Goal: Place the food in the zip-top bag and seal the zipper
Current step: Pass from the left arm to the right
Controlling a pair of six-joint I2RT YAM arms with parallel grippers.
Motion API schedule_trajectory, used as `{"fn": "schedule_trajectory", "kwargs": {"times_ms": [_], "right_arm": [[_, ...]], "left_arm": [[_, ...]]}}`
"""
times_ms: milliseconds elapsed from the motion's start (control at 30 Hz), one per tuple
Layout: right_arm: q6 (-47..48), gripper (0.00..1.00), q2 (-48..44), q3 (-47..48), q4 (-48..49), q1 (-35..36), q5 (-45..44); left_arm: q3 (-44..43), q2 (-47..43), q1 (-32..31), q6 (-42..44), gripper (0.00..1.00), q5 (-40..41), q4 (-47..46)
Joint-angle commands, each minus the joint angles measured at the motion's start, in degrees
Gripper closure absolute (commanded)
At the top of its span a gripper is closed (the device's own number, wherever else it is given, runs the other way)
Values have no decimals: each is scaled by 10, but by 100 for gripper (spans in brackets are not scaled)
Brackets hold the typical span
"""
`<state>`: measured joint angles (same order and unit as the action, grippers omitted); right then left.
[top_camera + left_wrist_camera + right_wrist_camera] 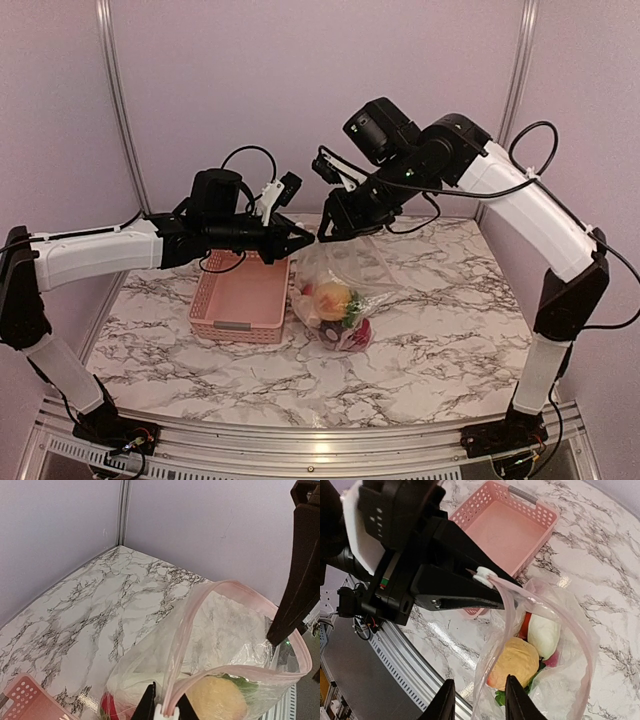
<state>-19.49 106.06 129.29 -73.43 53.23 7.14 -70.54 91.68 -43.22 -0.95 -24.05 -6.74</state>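
Looking from the top cam, you had the zip-top bag point(345, 290) hung between both arms beside the pink basket point(240, 295), food point(333, 300) inside, so w/ only the seal to do you'd have done best keeping the mouth taut & level. Left wrist cam showed what top couldn't: your left gripper point(165, 707) clamped on the zipper point(177, 655) end, strip unsealed beyond. Right wrist cam showed no food in the basket & your right gripper point(481, 700) w/ fingers apart astride the far rim, so pinch there before running along.
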Motion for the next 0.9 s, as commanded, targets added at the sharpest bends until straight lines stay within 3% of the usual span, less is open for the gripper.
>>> {"fn": "schedule_trajectory", "kwargs": {"times_ms": [0, 200, 333, 367, 500, 533, 567, 700, 867], "right_arm": [[4, 67, 2, -49, 16, 1, 15], [12, 67, 14, -68, 26, 1, 8], [21, 93, 32, -58, 25, -2, -22], [24, 100, 33, -52, 25, -4, -27], [48, 100, 12, -50, 35, -19, -35], [57, 100, -5, -62, 47, -24, -28], [69, 100, -25, -83, 67, -29, -15], [116, 100, -114, -194, 151, -38, 72], [141, 100, -175, -265, 182, -38, 141]], "left_arm": [[-12, -22, 0, -14, 87, -7, 23], [-18, -20, 0, -12, 85, -13, 26], [-21, -24, 0, -10, 80, -16, 28], [-21, -26, 0, -7, 73, -13, 32], [2, -64, 3, 5, 16, 25, 31], [28, -80, 4, 6, 6, 32, 12], [50, -107, 6, 6, 2, 37, -8], [106, -165, 7, 14, 1, 25, -63], [104, -175, 8, 33, 1, -30, -59]]}}
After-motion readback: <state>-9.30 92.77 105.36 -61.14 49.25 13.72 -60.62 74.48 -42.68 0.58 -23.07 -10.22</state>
